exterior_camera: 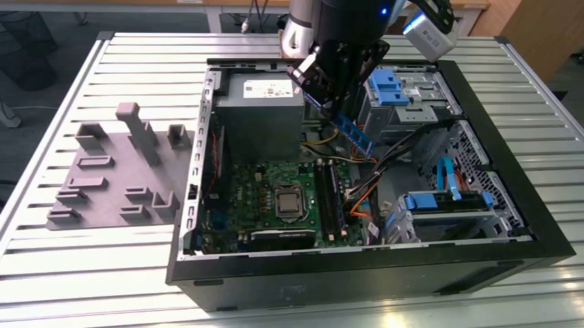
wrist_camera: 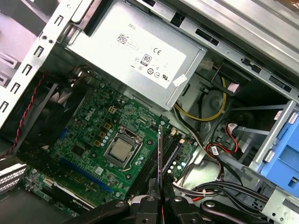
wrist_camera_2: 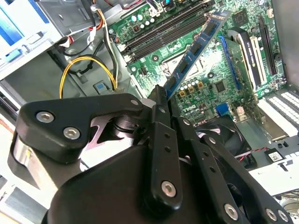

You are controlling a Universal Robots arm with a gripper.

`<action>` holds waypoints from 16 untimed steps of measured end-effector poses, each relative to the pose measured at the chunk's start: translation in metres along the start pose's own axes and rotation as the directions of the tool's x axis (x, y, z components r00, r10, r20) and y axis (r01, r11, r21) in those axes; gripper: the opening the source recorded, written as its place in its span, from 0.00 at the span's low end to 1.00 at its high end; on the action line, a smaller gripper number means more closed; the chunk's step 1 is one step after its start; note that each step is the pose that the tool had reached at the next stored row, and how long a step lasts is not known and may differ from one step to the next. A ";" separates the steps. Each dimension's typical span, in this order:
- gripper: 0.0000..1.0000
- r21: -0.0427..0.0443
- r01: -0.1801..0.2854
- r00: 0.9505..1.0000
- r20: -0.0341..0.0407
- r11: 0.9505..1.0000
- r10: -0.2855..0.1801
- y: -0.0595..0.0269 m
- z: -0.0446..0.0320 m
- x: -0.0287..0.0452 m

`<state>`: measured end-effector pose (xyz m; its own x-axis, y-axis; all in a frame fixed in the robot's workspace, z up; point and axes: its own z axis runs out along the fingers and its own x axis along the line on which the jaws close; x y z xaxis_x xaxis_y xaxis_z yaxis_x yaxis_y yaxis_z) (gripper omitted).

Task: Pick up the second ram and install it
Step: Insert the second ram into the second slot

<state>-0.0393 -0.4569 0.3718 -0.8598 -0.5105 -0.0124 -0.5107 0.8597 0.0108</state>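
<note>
- Blue ram [wrist_camera_2: 198, 49]: one stick, clamped in the hand [wrist_camera_2: 161, 95], held in the air above the motherboard [wrist_camera: 88, 135] inside the open case [exterior_camera: 511, 225].
- Handling, judged: light, stiff, thin; fragile at chips and contact edge; best gripped by the short end or bare edges.
- Count: one hand, one power supply [wrist_camera: 140, 51], two blue drive brackets [exterior_camera: 385, 85].

The arm is seen at the exterior view's top centre, gripper [exterior_camera: 330, 102] angled downward, fingers [wrist_camera_2: 158, 100] clamped on the second ram [wrist_camera_2: 196, 46].
</note>
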 end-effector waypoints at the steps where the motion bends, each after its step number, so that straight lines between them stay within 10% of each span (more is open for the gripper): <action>1: 0.14 0.000 0.000 1.000 0.000 1.000 0.000 0.0000 0.0000 0.0000; 16: 0.14 0.001 -0.120 0.993 0.001 0.993 0.120 0.0000 0.0003 0.0000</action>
<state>-0.0393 -0.4569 0.3715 -0.9150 -0.4033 -0.0124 -0.4034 0.9150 0.0108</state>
